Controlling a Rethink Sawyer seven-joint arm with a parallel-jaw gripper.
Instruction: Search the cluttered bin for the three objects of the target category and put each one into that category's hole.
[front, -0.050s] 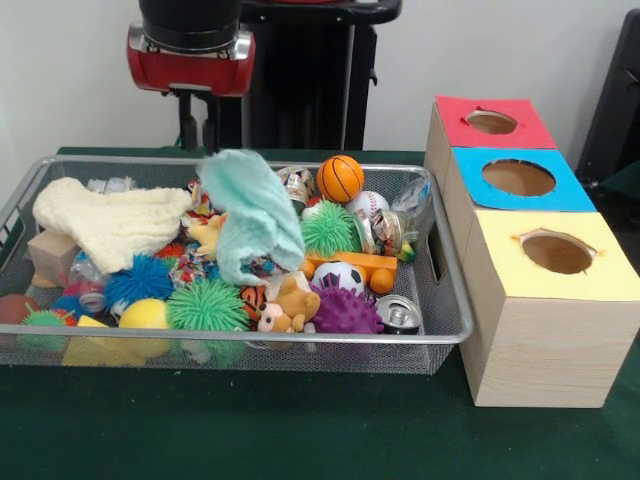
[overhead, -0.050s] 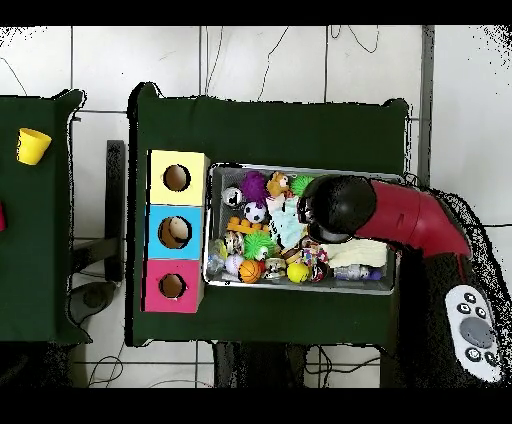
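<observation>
The wire bin (front, -0.050s: 440, 330) on the green table (front, -0.050s: 300, 430) is full of toys, with a basketball (front, -0.050s: 340, 178) at its far edge. The arm (overhead, -0.050s: 400, 215) hangs above it; I cannot tell how the jaws stand. The three-hole box (front, -0.050s: 545, 300) stands just beside the bin.

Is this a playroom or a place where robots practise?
Probably a robot lab: a red robot arm hangs over a wire bin of toys, beside wooden boxes with holes, on a green-covered table.
</observation>
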